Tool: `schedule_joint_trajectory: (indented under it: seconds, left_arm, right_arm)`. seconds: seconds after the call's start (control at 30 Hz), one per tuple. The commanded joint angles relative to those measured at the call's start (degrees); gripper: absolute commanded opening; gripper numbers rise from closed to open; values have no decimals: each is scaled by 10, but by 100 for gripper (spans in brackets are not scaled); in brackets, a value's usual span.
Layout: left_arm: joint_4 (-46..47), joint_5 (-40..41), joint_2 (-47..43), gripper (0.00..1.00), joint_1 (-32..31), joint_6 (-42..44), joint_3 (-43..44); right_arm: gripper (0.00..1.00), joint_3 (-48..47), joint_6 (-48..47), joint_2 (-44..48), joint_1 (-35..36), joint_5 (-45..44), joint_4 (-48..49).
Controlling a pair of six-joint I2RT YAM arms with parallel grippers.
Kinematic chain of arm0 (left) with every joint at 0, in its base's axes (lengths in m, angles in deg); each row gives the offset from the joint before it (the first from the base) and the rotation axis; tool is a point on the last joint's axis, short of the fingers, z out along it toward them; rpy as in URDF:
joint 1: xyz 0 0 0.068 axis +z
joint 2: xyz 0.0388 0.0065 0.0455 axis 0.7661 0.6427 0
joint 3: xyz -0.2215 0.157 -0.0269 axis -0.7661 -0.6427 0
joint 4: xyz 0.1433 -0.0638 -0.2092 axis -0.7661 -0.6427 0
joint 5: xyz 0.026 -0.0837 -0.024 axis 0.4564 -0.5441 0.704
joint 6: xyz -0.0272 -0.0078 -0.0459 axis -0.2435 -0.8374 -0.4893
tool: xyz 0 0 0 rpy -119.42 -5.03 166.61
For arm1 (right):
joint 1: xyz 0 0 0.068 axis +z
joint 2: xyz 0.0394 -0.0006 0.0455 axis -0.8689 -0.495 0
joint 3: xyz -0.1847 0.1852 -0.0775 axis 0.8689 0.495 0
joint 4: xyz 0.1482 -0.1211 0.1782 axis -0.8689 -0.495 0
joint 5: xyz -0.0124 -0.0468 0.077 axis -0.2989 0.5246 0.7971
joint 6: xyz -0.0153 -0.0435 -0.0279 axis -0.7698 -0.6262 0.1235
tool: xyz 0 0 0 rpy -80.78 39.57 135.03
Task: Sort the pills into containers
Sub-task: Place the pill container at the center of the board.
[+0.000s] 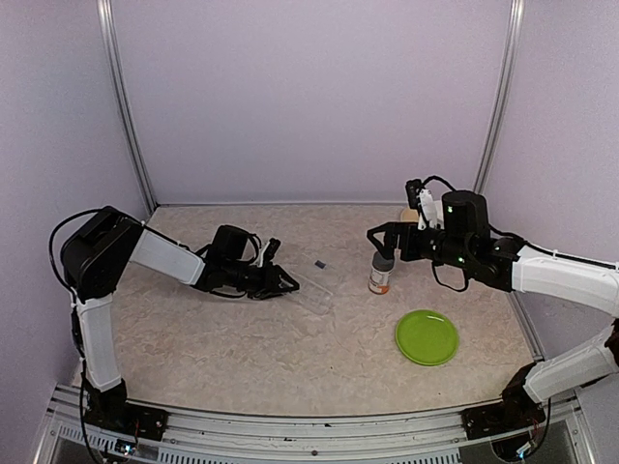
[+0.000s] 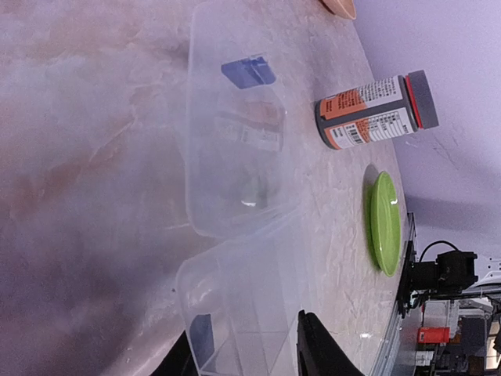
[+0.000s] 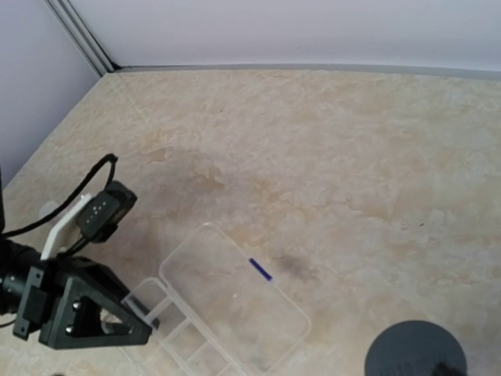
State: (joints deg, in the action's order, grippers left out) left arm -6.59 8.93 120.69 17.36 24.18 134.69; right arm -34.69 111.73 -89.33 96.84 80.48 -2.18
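Pill box (image 1: 314, 293): clear plastic, lies open and flat around the middle of the table (image 1: 242, 358), a little left of centre. In the right wrist view the plain lid half (image 3: 243, 301) is spread flat with a small blue latch (image 3: 261, 269) on its far edge. The compartment half (image 3: 184, 341) joins it on the side toward the left arm. Contents of the compartments cannot be made out. Left gripper (image 1: 287, 282): low at the left end of the box, at the compartment half. In the left wrist view its dark fingers (image 2: 317, 348) stand on either side of that end, with the box wall between them. Whether they press on the plastic or only straddle it cannot be told. Pill bottle (image 1: 381, 275): upright, right of the box, near it but apart. It has an orange and white label and a grey cap with a red band under it. Right gripper (image 1: 380, 239): directly over the bottle cap. The gripper is open. Green plate (image 1: 427, 337): near-right of the bottle, apart from it. Peach-coloured object (image 1: 410, 215): far side of the table, partly hidden behind the right arm.
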Motion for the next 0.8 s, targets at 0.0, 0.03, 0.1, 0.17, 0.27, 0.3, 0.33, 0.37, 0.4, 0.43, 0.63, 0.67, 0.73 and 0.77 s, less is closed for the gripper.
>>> schedule_joint_trajectory:
  seconds: [0.0, 0.03, 0.1, 0.17, 0.27, 0.3, 0.33, 0.37, 0.4, 0.43, 0.63, 0.67, 0.73, 0.77]
  left_arm:
    - [-3, 36, -40, 40, -9, 6, -29]
    - [-3, 41, -45, 43, -11, 5, -35]
    - [-2, 51, -54, 49, -14, 4, -46]
    - [2, 57, -60, 52, -17, 2, -55]
    - [2, 61, -67, 58, -23, 3, -63]
    - [-1, 64, -68, 60, -26, 4, -65]
    - [-3, 67, -71, 63, -28, 6, -67]
    - [-7, 71, -74, 65, -31, 8, -69]
    - [-12, 76, -78, 67, -32, 11, -69]
    - [-19, 81, -81, 70, -33, 13, -71]
    - [-30, 122, -113, 88, -43, 16, -93]
    - [-32, 132, -119, 90, -47, 17, -97]
    - [-40, 154, -131, 97, -53, 22, -105]
    - [-43, 165, -138, 99, -56, 22, -110]
  right_arm:
    - [100, 4, 2, 12, -7, -1, 11]
    - [100, 3, 2, 12, -7, -1, 10]
    - [100, 3, 0, 11, -7, -2, 10]
    - [100, 3, 0, 9, -7, -2, 9]
    - [100, 4, -2, 5, -9, -1, 5]
    - [100, 5, -2, 4, -10, -1, 4]
    - [100, 6, -2, 4, -12, -1, 2]
    - [100, 7, -2, 4, -13, 0, 2]
    - [100, 8, -2, 5, -14, 1, 1]
    - [100, 10, -2, 5, -16, 1, -1]
    - [100, 19, -3, 8, -21, -1, -1]
    - [100, 21, -4, 7, -22, -1, -1]
    - [100, 25, -7, 4, -24, -3, -1]
    - [100, 27, -8, 1, -25, -3, 0]
